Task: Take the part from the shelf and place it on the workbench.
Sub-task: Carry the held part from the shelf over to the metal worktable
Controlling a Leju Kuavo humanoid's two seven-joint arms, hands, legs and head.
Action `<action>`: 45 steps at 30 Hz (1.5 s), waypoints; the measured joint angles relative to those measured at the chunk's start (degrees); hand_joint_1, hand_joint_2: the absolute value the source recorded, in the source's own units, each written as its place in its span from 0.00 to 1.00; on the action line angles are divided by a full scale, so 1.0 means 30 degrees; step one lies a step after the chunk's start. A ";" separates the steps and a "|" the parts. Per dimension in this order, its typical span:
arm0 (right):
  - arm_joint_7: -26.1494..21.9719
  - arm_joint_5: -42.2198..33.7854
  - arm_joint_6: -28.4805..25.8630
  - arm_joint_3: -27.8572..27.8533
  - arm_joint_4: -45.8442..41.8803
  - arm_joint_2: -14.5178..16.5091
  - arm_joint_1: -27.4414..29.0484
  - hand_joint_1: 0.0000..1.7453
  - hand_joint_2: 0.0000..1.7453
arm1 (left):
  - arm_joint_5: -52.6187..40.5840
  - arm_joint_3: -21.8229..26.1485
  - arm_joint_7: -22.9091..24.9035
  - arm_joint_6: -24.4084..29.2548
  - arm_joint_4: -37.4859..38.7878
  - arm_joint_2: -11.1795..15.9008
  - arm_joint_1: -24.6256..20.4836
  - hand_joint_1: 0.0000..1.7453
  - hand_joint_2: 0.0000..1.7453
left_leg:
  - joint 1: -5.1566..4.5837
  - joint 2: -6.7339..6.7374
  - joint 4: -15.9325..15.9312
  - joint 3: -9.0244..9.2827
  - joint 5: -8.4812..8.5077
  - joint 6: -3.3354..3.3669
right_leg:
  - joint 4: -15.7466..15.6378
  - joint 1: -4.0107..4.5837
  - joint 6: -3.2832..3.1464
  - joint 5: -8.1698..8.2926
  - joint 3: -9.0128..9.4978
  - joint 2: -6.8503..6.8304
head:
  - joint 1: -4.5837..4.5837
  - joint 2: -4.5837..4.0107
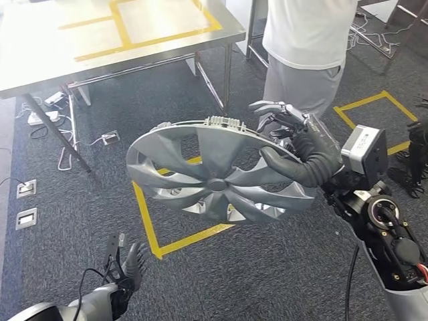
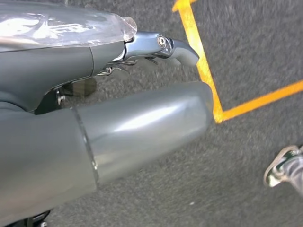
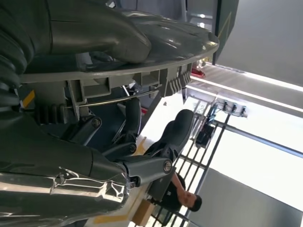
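The part is a silver multi-spoke wheel cover, held roughly level in the air over the carpet. My right hand grips its right rim, thumb lying across the front face and fingers behind the rim. In the right wrist view the cover's ribbed rim sits between the thumb and the dark fingers. My left hand hangs low at the bottom left, holding nothing, its fingers extended above the carpet. The steel workbench with yellow tape lines stands at the upper left, well beyond the cover.
A person in a white shirt and grey trousers stands just behind the cover, right of the workbench. Yellow tape squares mark the grey carpet. Cables and a power strip lie under the bench, floor sockets at the left.
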 joint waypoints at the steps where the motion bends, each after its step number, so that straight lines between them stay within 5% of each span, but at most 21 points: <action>1: 0.0002 -0.0020 -0.0004 -0.0002 -0.0044 -0.0002 0.0004 1.00 1.00 | 0.0015 0.0000 -0.0009 0.0005 -0.0002 0.0000 -0.0013 0.00 0.00 | 0.0050 -0.0170 -0.0028 0.0046 0.0009 0.0116 | 0.0904 -0.0033 0.0046 -0.0519 -0.0402 0.0485 | 0.0062 0.0000; 3: -0.0002 -0.0064 -0.0002 -0.0002 -0.0078 -0.0004 0.0029 1.00 1.00 | 0.0029 0.0000 -0.0020 0.0018 -0.0002 -0.0017 -0.0040 0.00 0.00 | 0.0025 -0.0557 -0.0020 0.0066 -0.0007 0.0261 | 0.3797 -0.0047 0.0071 -0.1793 -0.1745 0.1346 | 0.0191 0.0000; 5: -0.0004 -0.0078 0.0014 -0.0002 -0.0080 -0.0002 0.0096 1.00 1.00 | 0.0029 0.0000 -0.0020 0.0027 -0.0002 -0.0044 -0.0008 0.00 0.00 | -0.0033 -0.1069 0.0003 0.0087 -0.0021 0.0298 | 0.5698 -0.0035 0.0048 -0.2195 -0.2786 0.1577 | 0.0237 0.0000; 7: -0.0002 -0.0075 0.0040 -0.0002 -0.0093 0.0002 0.0148 1.00 1.00 | 0.0029 0.0000 -0.0020 0.0031 -0.0002 -0.0073 0.0026 0.00 0.00 | -0.0055 -0.1642 0.0061 0.0126 -0.0042 0.0286 | 0.4540 -0.0041 -0.0062 -0.1089 -0.2478 0.1717 | 0.0253 0.0000; 10: -0.0022 -0.0080 0.0056 -0.0007 -0.0163 0.0003 0.0137 1.00 1.00 | 0.0029 0.0000 -0.0029 0.0033 -0.0002 -0.0160 0.0010 0.00 0.00 | -0.0041 -0.2402 0.0198 0.0058 -0.0076 0.0136 | 0.0700 -0.0126 -0.0287 0.0752 -0.0898 0.2883 | 0.0273 0.0000; 12: -0.0038 -0.0089 0.0058 -0.0009 -0.0173 0.0003 0.0135 1.00 1.00 | 0.0027 0.0000 -0.0035 0.0040 -0.0002 -0.0180 0.0020 0.00 0.00 | 0.0049 -0.2816 0.0221 -0.0157 0.0027 -0.0084 | -0.0017 -0.0132 -0.0362 0.0766 -0.0509 0.3253 | 0.0278 0.0000; 14: -0.0040 -0.0087 0.0065 -0.0009 -0.0177 0.0023 0.0131 1.00 1.00 | 0.0022 0.0000 -0.0024 0.0047 0.0000 -0.0135 0.0109 0.00 0.00 | 0.0100 -0.3112 0.0185 -0.0286 0.0124 -0.0330 | -0.0223 -0.0145 -0.0471 0.0819 -0.0349 0.2802 | 0.0301 0.0000; 16: -0.0071 -0.0117 0.0069 -0.0015 -0.0191 0.0076 0.0097 1.00 1.00 | 0.0015 0.0000 -0.0015 0.0051 0.0000 -0.0108 0.0118 0.00 0.00 | -0.0002 -0.2244 0.0971 -0.0661 -0.0354 -0.0516 | -0.0498 -0.0231 -0.0680 0.0942 -0.0149 0.2277 | 0.0154 0.0000; 18: -0.0191 -0.0246 0.0069 -0.0024 -0.0215 0.0111 0.0045 1.00 1.00 | 0.0009 0.0000 -0.0009 0.0058 -0.0002 -0.0120 -0.0004 0.00 0.00 | -0.0013 -0.0860 0.3401 -0.1854 -0.1557 -0.0681 | -0.0622 -0.0192 -0.0820 0.0973 -0.0062 0.1726 | -0.0036 0.0000; 20: -0.0317 -0.0388 0.0102 -0.0020 -0.0226 0.0115 0.0025 1.00 1.00 | -0.0011 0.0000 0.0005 0.0064 -0.0002 -0.0179 -0.0045 0.00 0.00 | 0.0099 -0.0358 0.5770 -0.3076 -0.2400 -0.0832 | -0.0621 -0.0130 -0.0852 0.0946 -0.0065 0.1149 | -0.0095 0.0000; 21: -0.0350 -0.0428 0.0122 -0.0015 -0.0226 0.0118 0.0029 1.00 1.00 | -0.0020 0.0000 0.0011 0.0066 -0.0002 -0.0208 -0.0031 0.00 0.00 | 0.0155 -0.0288 0.6022 -0.3213 -0.2336 -0.0886 | -0.0619 -0.0119 -0.0846 0.0927 -0.0066 0.0874 | -0.0108 0.0000; 23: -0.0390 -0.0468 0.0147 -0.0011 -0.0230 0.0147 0.0029 1.00 1.00 | -0.0024 0.0000 0.0016 0.0075 -0.0002 -0.0226 -0.0023 0.00 0.00 | 0.0234 -0.0005 0.4239 -0.2233 -0.1329 -0.0939 | -0.0608 -0.0119 -0.0765 0.0869 -0.0027 0.0393 | -0.0160 0.0000; 25: -0.0421 -0.0485 0.0147 -0.0016 -0.0251 0.0202 -0.0004 1.00 1.00 | -0.0022 0.0000 0.0016 0.0082 -0.0002 -0.0231 -0.0084 0.00 0.00 | 0.0199 0.0877 0.1426 -0.0679 -0.0357 -0.0862 | -0.0567 -0.0049 -0.0590 0.0748 0.0037 -0.0008 | -0.0252 0.0000; 27: -0.0448 -0.0501 0.0144 -0.0018 -0.0277 0.0238 -0.0064 1.00 1.00 | -0.0024 0.0000 0.0016 0.0084 -0.0002 -0.0261 -0.0152 0.00 0.00 | 0.0067 0.1278 0.0211 -0.0063 -0.0140 -0.0586 | -0.0539 0.0079 -0.0376 0.0620 0.0091 -0.0348 | -0.0218 0.0000; 29: -0.0479 -0.0528 0.0129 -0.0020 -0.0297 0.0247 -0.0095 1.00 1.00 | -0.0035 0.0000 0.0024 0.0087 -0.0002 -0.0281 -0.0160 0.00 0.00 | -0.0005 0.0809 0.0187 -0.0081 -0.0178 -0.0271 | -0.0548 0.0089 -0.0171 0.0487 0.0172 -0.0677 | -0.0084 0.0000; 31: -0.0501 -0.0541 0.0094 -0.0026 -0.0330 0.0251 -0.0079 1.00 1.00 | -0.0065 0.0000 0.0044 0.0133 -0.0002 -0.0291 -0.0160 0.00 0.00 | 0.0035 0.0371 0.0135 -0.0012 -0.0187 -0.0027 | 0.0002 -0.0034 0.0003 -0.0012 -0.0010 -0.0158 | 0.0022 0.0000; 34: -0.0534 -0.0561 0.0045 -0.0064 -0.0383 0.0246 -0.0010 1.00 1.00 | -0.0107 -0.0002 0.0087 0.0206 -0.0002 -0.0321 -0.0265 0.00 0.00 | 0.0038 -0.0289 0.0116 0.0056 -0.0203 0.0268 | 0.3681 -0.0080 0.0054 -0.1789 -0.1697 0.1322 | 0.0204 0.0000; 36: -0.0539 -0.0570 0.0034 -0.0089 -0.0386 0.0244 0.0132 1.00 1.00 | -0.0111 -0.0006 0.0106 0.0219 -0.0002 -0.0366 -0.0273 0.00 0.00 | -0.0020 -0.0848 0.0132 0.0085 -0.0221 0.0326 | 0.5691 -0.0050 0.0015 -0.2244 -0.2800 0.1574 | 0.0248 0.0000; 38: -0.0532 -0.0567 0.0031 -0.0100 -0.0405 0.0244 0.0249 1.00 1.00 | -0.0100 -0.0007 0.0111 0.0222 -0.0002 -0.0428 -0.0253 0.00 0.00 | -0.0044 -0.1319 0.0176 0.0148 -0.0267 0.0342 | 0.4735 -0.0045 -0.0096 -0.1188 -0.2617 0.1620 | 0.0270 0.0000; 41: -0.0537 -0.0587 -0.0031 -0.0131 -0.0516 0.0246 0.0252 1.00 1.00 | -0.0087 -0.0007 0.0113 0.0217 -0.0002 -0.0477 -0.0234 0.00 0.00 | -0.0077 -0.1814 0.0289 0.0189 -0.0379 0.0224 | 0.0918 -0.0030 -0.0295 0.0814 -0.1106 0.1898 | 0.0330 0.0000; 45: -0.0492 -0.0641 -0.0184 -0.0164 -0.0612 0.0253 0.0296 1.00 1.00 | -0.0036 -0.0007 0.0186 0.0209 -0.0002 -0.0457 -0.0106 0.00 0.00 | -0.0069 -0.1959 0.0369 -0.0022 -0.0350 0.0064 | -0.0108 0.0010 -0.0399 0.0873 -0.0664 0.2084 | 0.0284 0.0000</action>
